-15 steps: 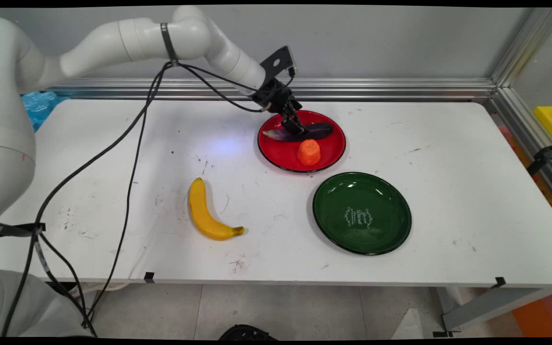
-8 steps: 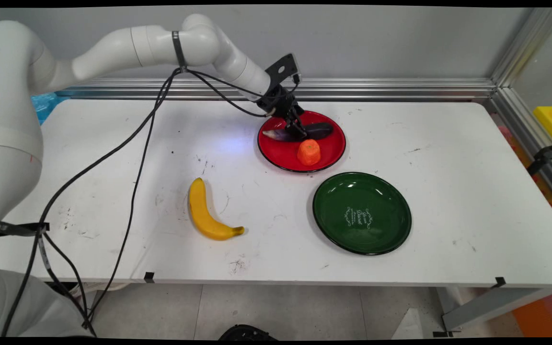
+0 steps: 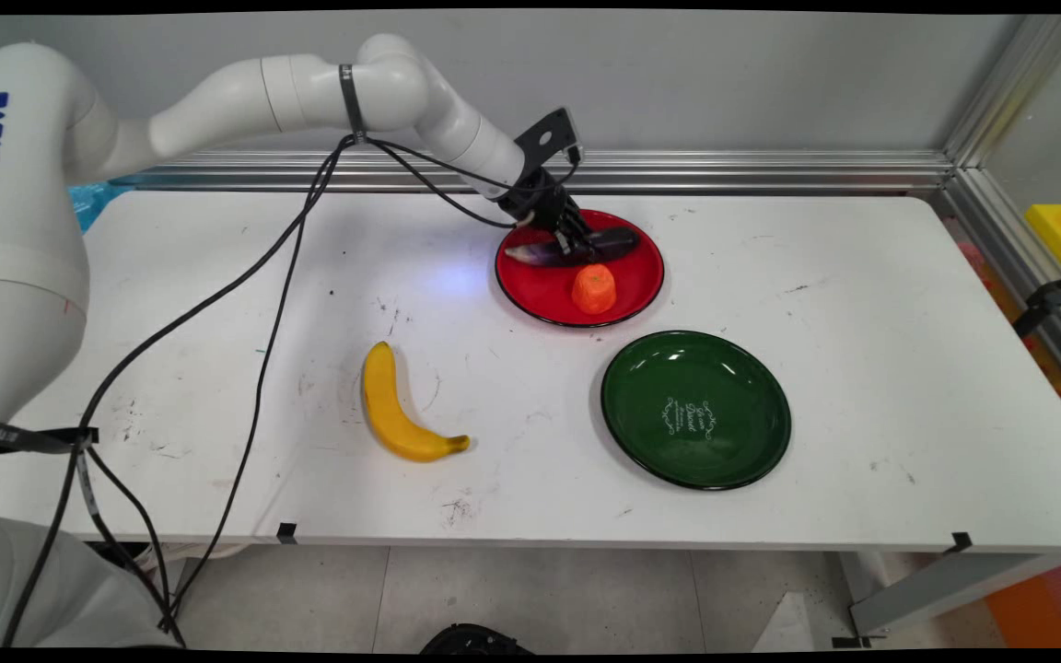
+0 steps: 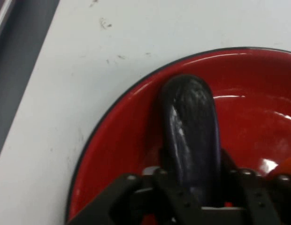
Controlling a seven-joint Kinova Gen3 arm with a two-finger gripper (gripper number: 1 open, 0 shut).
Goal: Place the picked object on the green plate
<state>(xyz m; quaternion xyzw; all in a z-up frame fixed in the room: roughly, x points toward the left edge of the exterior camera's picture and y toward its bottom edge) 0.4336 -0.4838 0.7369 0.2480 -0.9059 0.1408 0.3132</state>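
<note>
Eggplant (image 3: 577,249), dark purple, glossy and elongated, lies across the far half of the round red plate (image 3: 540,299), clamped at its middle by the black gripper (image 3: 575,241). Just nearer on the same plate sits a stubby orange carrot piece (image 3: 594,288). Bare white table (image 3: 862,304) stretches right; a shiny green plate (image 3: 752,442) and smooth curved banana (image 3: 392,410) lie nearer.

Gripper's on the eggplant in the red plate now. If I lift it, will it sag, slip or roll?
The eggplant looks rigid and smooth, likely a toy, so it probably won't sag. Its glossy, rounded skin could slip or twist between the fingers of the gripper, which straddle it near its middle. If it drops, it may roll on the red plate toward the carrot piece.
</note>
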